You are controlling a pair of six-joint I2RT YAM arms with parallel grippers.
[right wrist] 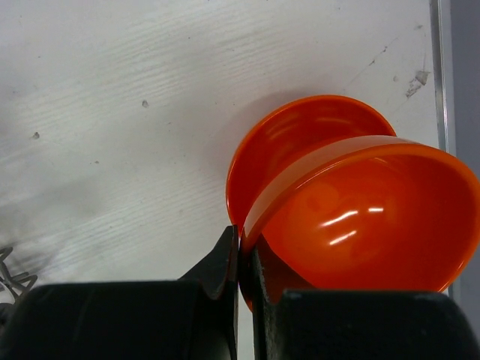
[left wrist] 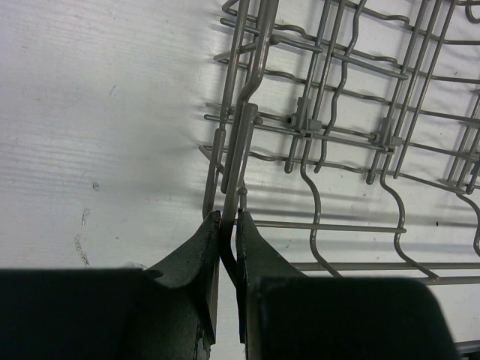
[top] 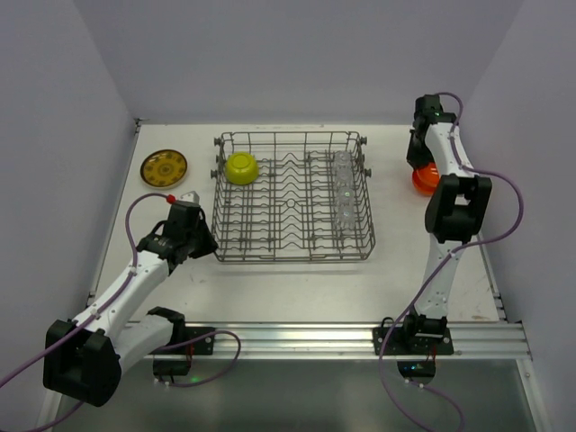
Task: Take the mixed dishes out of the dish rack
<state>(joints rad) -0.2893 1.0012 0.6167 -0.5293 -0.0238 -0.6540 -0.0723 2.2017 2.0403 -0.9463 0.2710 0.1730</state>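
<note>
Right gripper [right wrist: 238,259] pinches the rim of an orange bowl [right wrist: 375,217], jaws pressed nearly together on the thin wall. This bowl hangs tilted over a second orange bowl [right wrist: 292,146] on the table, right of the rack; whether the two touch is unclear. Left gripper [left wrist: 227,247] pinches a rack wire at the rack's [top: 292,193] lower-left corner, probably steadying it.

Still in the rack: a green bowl [top: 241,167] upside down at upper left, and clear glasses [top: 344,184] in a row along the right side. One plate [top: 164,166] lies on the table at upper left of the top view.

Risks: a thin rim pinch on a tilted bowl may slip; released off-centre, it could tip or knock the lower bowl toward the right table edge, which sits near. If the left arm moves while clamped, the rack drags and the glasses could topple.

The right wrist view shows two bowls; the top view shows only an orange patch, mostly hidden by the arm. The left wrist view shows the wire pinch, unreadable from above. Only the top view shows the rack's remaining contents.
</note>
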